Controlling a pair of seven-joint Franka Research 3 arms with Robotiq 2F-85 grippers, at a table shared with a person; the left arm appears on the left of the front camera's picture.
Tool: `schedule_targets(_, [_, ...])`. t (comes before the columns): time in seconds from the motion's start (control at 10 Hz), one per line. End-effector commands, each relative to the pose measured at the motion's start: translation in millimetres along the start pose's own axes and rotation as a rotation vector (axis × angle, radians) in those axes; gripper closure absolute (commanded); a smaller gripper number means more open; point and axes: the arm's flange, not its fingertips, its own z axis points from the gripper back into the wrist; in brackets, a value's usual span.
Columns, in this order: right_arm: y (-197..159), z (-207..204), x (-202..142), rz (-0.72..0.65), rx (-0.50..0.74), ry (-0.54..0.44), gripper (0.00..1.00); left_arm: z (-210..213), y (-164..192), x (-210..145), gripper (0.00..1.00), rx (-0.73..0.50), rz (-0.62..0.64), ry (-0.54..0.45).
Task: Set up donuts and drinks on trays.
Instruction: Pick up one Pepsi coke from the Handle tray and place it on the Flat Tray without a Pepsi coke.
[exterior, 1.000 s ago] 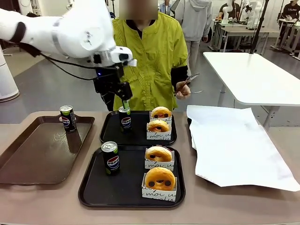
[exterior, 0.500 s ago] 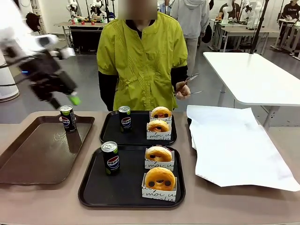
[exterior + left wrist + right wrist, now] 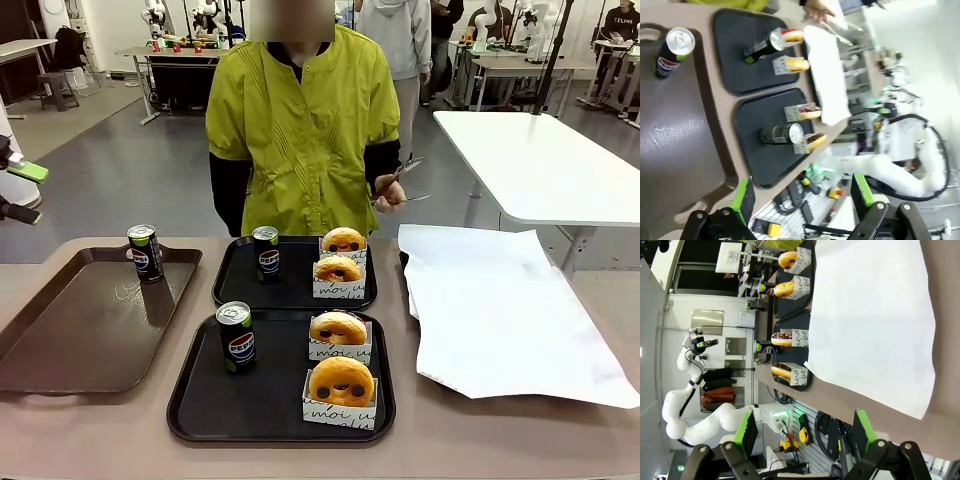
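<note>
At the far left edge of the room, off the table, the left gripper (image 3: 22, 190) hangs in the air with its green-tipped fingers spread wide and nothing between them. On the table's left end lies a long brown tray (image 3: 70, 340), and a black can (image 3: 145, 252) stands upright in its far right corner. Beside it, toward the middle of the table, two black trays sit one behind the other. The far tray (image 3: 240, 285) carries a can (image 3: 266, 253) near its far edge and, to the right of it, two donuts (image 3: 340, 262) in white paper sleeves, one behind the other. The near tray (image 3: 215, 400) holds a can (image 3: 236, 337) toward its far left corner and two more sleeved donuts (image 3: 341, 379) along its right side. A person in a yellow-green top stands at the far edge, holding tongs (image 3: 400, 180) in one hand (image 3: 388, 190). A big white sheet of paper (image 3: 500, 310) covers the table's right end. From its wrist camera, the right gripper (image 3: 804, 432) hangs clear of the paper, by the table's edge, jaws wide apart, holding nothing.
</note>
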Motion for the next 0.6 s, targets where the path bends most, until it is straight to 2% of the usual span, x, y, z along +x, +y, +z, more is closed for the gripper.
schedule_targets(0.0, [-0.5, -2.3, 0.7, 0.022, 0.024, -0.014, 0.00, 10.3, 40.9, 14.8, 0.00, -0.178, 0.070, 0.039])
schedule_targets(0.1, [-0.5, -2.3, 0.7, 0.022, 0.024, -0.014, 0.00, 18.1, 64.1, 2.5, 0.00, -0.259, 0.087, 0.012])
schedule_targets(0.2, [-0.5, -2.3, 0.7, 0.022, 0.024, -0.014, 0.00, 19.7, 76.2, -7.4, 0.00, -0.274, 0.109, 0.014])
schedule_targets(0.4, [-0.5, -2.3, 0.7, 0.022, 0.024, -0.014, 0.00, 12.9, 75.6, 2.4, 0.00, -0.220, 0.108, 0.040])
schedule_targets(0.5, [-0.5, -2.3, 0.7, 0.022, 0.024, -0.014, 0.00, 15.7, 82.5, -16.4, 0.00, -0.259, 0.127, 0.020])
